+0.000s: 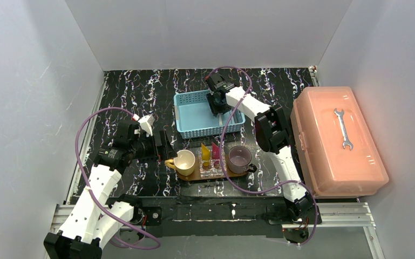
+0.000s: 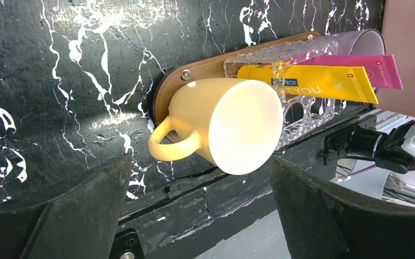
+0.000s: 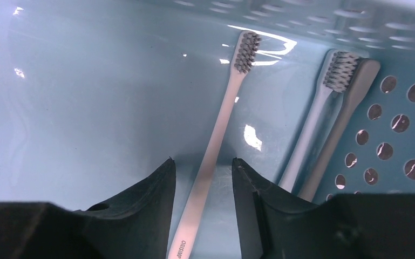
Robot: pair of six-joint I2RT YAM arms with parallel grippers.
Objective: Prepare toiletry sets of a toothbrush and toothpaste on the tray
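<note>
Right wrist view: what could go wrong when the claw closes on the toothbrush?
The thin toothbrush lies flat on the basket floor, between the fingers of the open right claw, so they may slide over it. The other two brushes lie close beside, at the wall; they might get nudged.

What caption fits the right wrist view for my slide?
Right gripper straddling a white toothbrush in the blue basket, two more toothbrushes beside it.

You see three thin toothbrushes, two pale and one grey-brown, two flat toothpaste tubes, one yellow (image 2: 313, 86) and one magenta (image 2: 372, 67), two ceramic mugs, one cream (image 2: 221, 124) and one mauve (image 1: 239, 157), and one light-brown wooden tray (image 2: 210, 67).
</note>
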